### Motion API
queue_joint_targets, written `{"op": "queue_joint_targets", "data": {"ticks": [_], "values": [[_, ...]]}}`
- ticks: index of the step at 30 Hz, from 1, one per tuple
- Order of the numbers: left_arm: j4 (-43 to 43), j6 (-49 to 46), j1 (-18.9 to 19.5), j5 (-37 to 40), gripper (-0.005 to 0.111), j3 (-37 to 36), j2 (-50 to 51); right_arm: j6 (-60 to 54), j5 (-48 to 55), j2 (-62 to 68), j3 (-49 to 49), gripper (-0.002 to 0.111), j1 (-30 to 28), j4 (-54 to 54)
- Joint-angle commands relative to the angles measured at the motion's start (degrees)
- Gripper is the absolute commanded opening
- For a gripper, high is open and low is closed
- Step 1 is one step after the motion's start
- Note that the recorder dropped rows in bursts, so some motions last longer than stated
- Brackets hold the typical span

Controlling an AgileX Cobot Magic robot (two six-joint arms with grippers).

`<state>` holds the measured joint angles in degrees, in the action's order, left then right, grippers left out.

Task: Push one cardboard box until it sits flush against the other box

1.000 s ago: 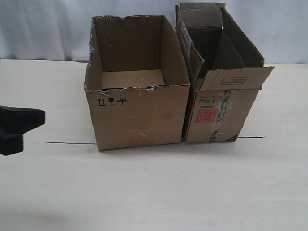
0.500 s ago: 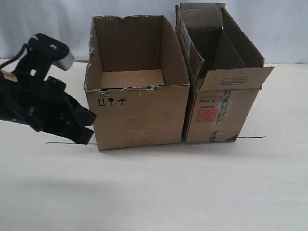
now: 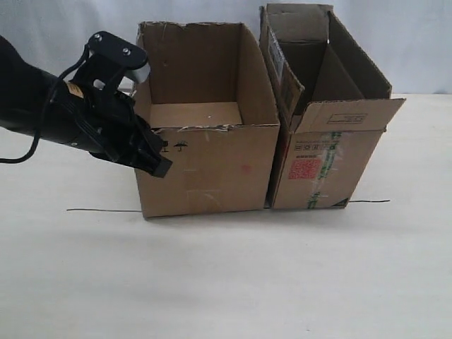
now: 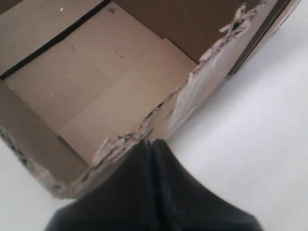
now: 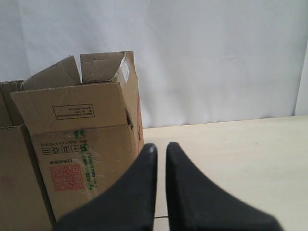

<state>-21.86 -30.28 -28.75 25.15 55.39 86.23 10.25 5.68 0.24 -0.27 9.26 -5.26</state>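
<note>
Step in hand: press the cardboard box [image 3: 212,169] sideways along the table [image 3: 226,282] toward the other box [image 3: 318,162].

1. Contact. My left claw [image 3: 161,168] sits at the front-left corner of the cardboard box, about halfway up the wall and well below the ragged top edge. From the left wrist view the tips [image 4: 151,144] are below that torn rim.
2. Height. I judge this contact low enough for a push. The rim is torn and soft, and pushed there it may buckle, or the box may tip instead of sliding. A higher point on the left wall would suit worse.
3. Direction. Push straight toward the other box, parallel to the front faces. A push at the corner can turn the box, so aim nearer the middle of the wall.
4. Finish. The two boxes stand side by side, with only a thin dark seam between them at the front. I cannot tell whether they touch along the full depth. A short, slow push should do; too much would shove the other box as well.

Claw state:
- Left claw: fingers pressed together, no gap showing. It grips nothing and only bears on the box.
- Right claw [image 5: 161,147]: nearly closed, a narrow slit between the fingers, holding nothing. It hangs clear, off to the side of the other box [image 5: 82,144].
</note>
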Motion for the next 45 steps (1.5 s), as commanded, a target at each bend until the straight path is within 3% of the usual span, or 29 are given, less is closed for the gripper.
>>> {"op": "queue_joint_targets", "data": {"ticks": [1, 19, 29, 32, 38, 41, 45], "values": [[0.62, 0.35, -0.31, -1.40, 0.000, 0.34, 2.04, 0.02, 0.17, -0.24, 0.27, 0.005, 0.16, -0.29], [1.02, 0.35, -0.31, -3.82, 0.000, 0.34, 1.79, 0.02, 0.17, -0.24, 0.27, 0.005, 0.16, -0.29], [-1.93, 0.35, -0.17, -3.64, 0.000, 0.34, -12.37, 0.02, 0.17, -0.24, 0.27, 0.005, 0.16, -0.29], [-1.62, 1.26, 4.19, -4.96, 0.000, 0.23, -15.24, 0.02, 0.17, -0.24, 0.27, 0.005, 0.16, -0.29], [-8.33, 1.17, 20.71, -5.17, 0.000, 0.11, -10.22, 0.02, 0.17, -0.24, 0.27, 0.005, 0.16, -0.29], [-22.22, -9.60, 26.03, -3.14, 0.000, 0.11, -4.54, 0.02, 0.17, -0.24, 0.27, 0.005, 0.16, -0.29], [-44.74, -30.28, 28.75, 3.67, 0.000, 0.11, 3.03, 0.02, 0.17, -0.24, 0.27, 0.005, 0.16, -0.29]]}}
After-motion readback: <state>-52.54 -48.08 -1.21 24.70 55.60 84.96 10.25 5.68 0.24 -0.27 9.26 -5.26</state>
